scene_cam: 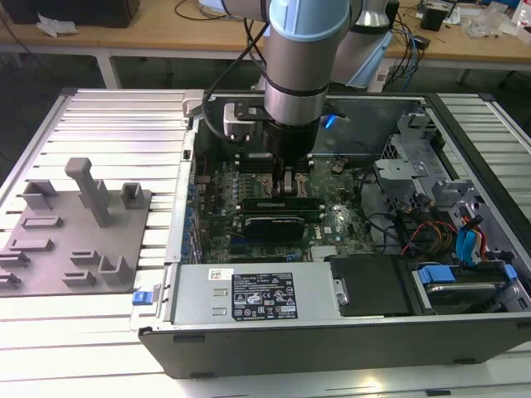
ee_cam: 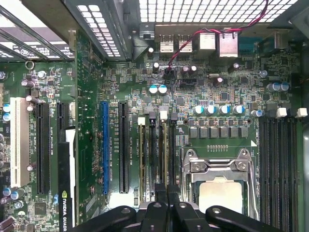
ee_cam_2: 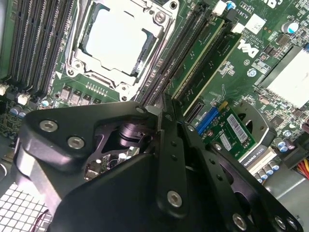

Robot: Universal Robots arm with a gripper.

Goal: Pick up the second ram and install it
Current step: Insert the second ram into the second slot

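- The black two-fingered claw (ee_cam_2: 163, 108) is down inside the open black computer case (scene_cam: 332, 352). Its fingers are drawn together, with barely a slit between them, apparently clamped on the top edge of the second ram.
- The second ram (ee_cam_2: 200, 55), a thin, long, narrow green circuit-board stick, stands on edge in a black memory slot. It sits just beside the square silver CPU socket (ee_cam_2: 116, 38).
- In the second wrist view the stick's long axis runs straight out from the fingertips, parallel to the neighbouring slots and to the socket's side. The part under the claw is hidden.
- I cannot tell whether the stick is fully seated or its end latches are closed.
- The surface below is the large green motherboard (ee_cam: 87, 96), crowded with slots and capacitors. I judge the room tight, with empty black slots close on either side.
- In the exterior view, a grey plastic tray with upright posts (scene_cam: 75, 240) lies well apart on the slatted metal tabletop (scene_cam: 108, 116), to that view's left of the case.
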